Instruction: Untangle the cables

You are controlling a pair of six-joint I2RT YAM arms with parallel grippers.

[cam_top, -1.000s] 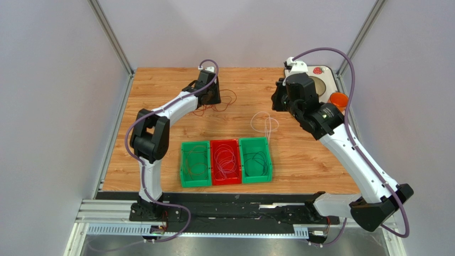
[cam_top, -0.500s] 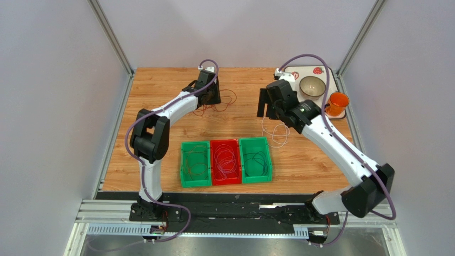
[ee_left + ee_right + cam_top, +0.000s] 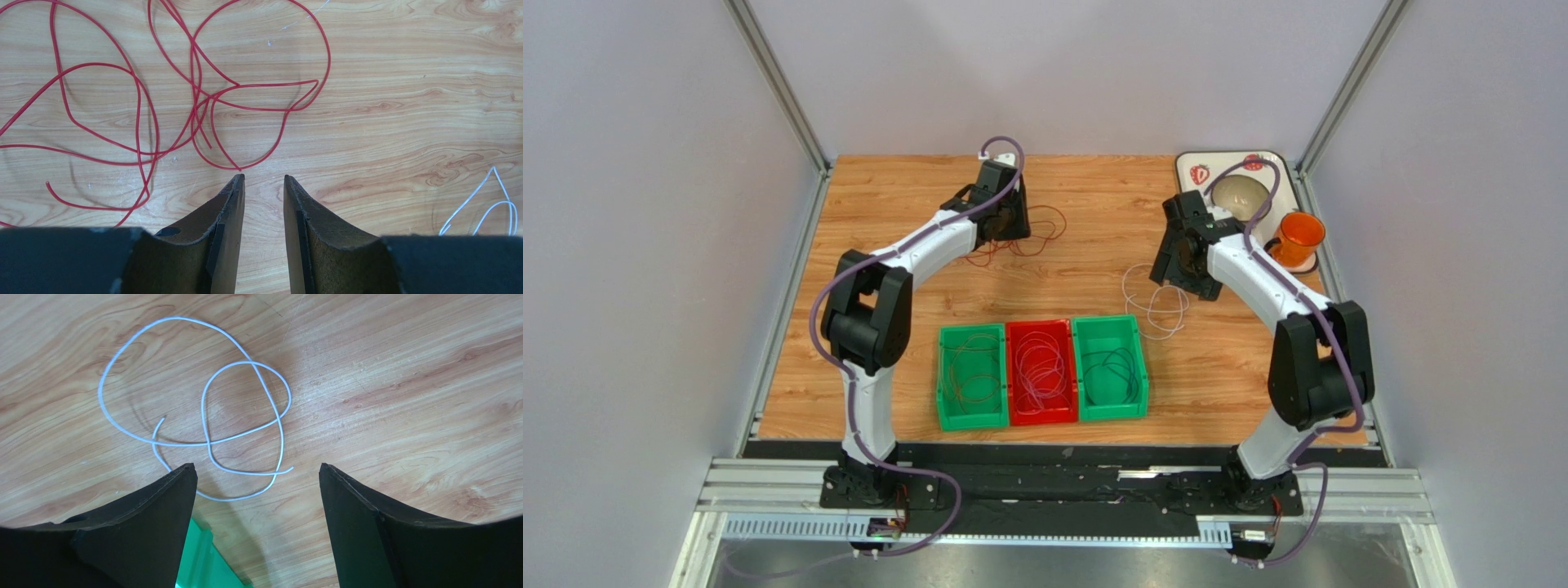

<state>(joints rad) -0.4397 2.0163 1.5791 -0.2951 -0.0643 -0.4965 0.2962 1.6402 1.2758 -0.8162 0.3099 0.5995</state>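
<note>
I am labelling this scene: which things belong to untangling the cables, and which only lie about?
For the job: red cables; white cable; three bins holding coils.
Lying about: bowl; orange cup; white tray.

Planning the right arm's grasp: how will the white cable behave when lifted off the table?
Probably floppy: the white cable lies in loose overlapping loops flat on the table, so it should droop. Likely very light, being so thin. Lying flush with the wood, it may evade the open right gripper.
</note>
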